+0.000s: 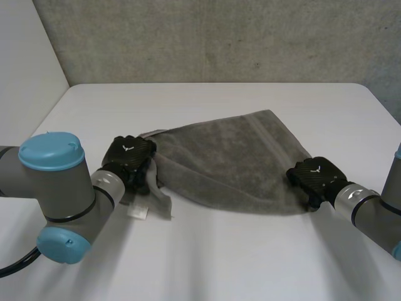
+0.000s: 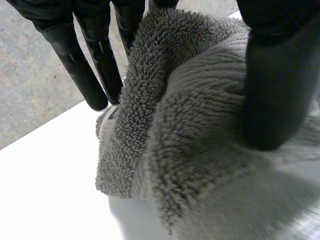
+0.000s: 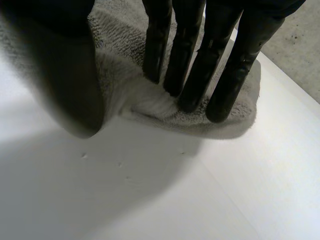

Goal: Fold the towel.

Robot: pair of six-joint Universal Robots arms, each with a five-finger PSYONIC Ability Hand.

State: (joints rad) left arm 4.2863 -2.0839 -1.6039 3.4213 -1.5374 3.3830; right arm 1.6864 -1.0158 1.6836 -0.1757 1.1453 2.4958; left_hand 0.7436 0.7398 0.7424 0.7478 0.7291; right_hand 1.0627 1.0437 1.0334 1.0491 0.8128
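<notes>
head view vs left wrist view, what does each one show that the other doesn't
Head view: the whole grey towel lying as a rough triangle on the white table, with the right hand at its right corner. Left wrist view: the grip up close, a bunched fold of pile pinched between the thumb and the fingers. Both: the left hand on the towel's left corner.

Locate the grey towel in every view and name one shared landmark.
Head view: grey terry towel mid-table, between left hand and right hand.
Left wrist view: towel bunched between left thumb and fingers.
Right wrist view: towel corner under right fingertips.
Shared landmark: white table.
</notes>
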